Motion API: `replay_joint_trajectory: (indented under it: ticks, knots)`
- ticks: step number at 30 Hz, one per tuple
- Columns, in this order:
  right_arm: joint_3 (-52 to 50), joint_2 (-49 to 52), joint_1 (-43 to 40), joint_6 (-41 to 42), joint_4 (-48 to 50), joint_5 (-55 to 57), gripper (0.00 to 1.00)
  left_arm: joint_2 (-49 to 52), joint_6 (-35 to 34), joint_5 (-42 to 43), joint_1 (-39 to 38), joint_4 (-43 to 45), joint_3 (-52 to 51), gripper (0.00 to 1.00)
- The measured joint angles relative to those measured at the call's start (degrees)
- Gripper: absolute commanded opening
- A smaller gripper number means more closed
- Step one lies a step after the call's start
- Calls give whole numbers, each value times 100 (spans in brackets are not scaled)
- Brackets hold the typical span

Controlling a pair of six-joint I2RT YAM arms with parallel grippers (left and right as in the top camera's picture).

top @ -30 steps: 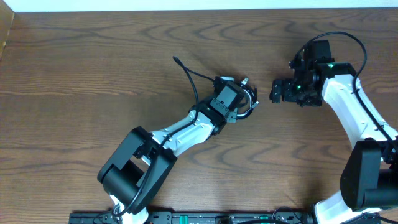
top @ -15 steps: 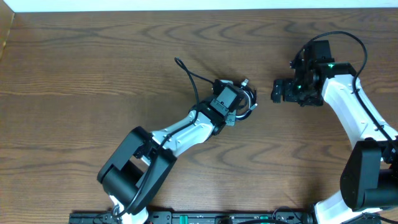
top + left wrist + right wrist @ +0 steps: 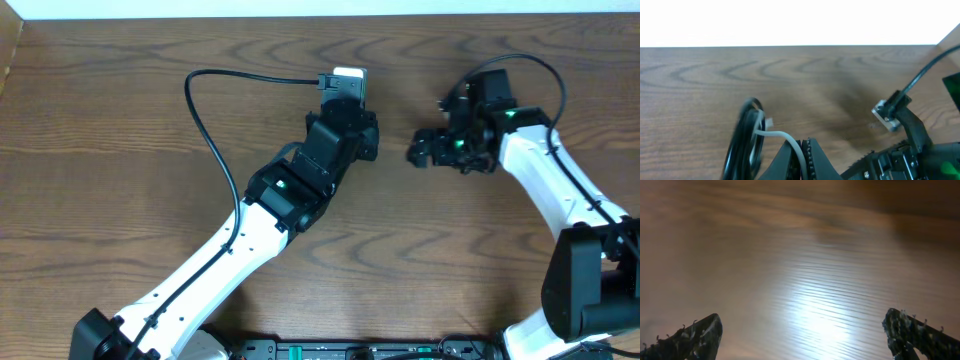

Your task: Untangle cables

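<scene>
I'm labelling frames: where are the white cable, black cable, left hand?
white cable (image 3: 777,134): left wrist view, bend.
black cable (image 3: 742,120): left wrist view, looped strands.
left hand (image 3: 802,149): left wrist view, between fingertips.

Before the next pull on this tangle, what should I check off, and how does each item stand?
1. Grip: the left gripper is closed on the white cable: ok.
2. Is the black cable outside that grip: cannot tell; its loops lie blurred against the white one.
3. Is the right gripper open: ok.
4. Is the right gripper over a cable: not ok; only bare table shows between its fingers.
5. Are the cables visible from overhead: not ok; the left arm hides them.
</scene>
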Motion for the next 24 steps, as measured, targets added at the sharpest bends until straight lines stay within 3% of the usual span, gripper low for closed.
replay_joint_trajectory:
  ticks: [7, 13, 18, 24]
  knots:
    - [-4, 0, 487, -645, 317, -1169, 96, 109, 0, 7, 0, -181, -7, 8]
    - [-4, 0, 544, -811, 675, -1473, 91, 109, -4, 22, 0, -177, -7, 7]
    - [-4, 0, 544, -804, 966, -1539, 98, 109, -48, 50, 0, -177, -7, 8]
    - [-7, 0, 544, -732, 1401, -1606, 99, 109, -79, 90, 0, -164, -7, 8]
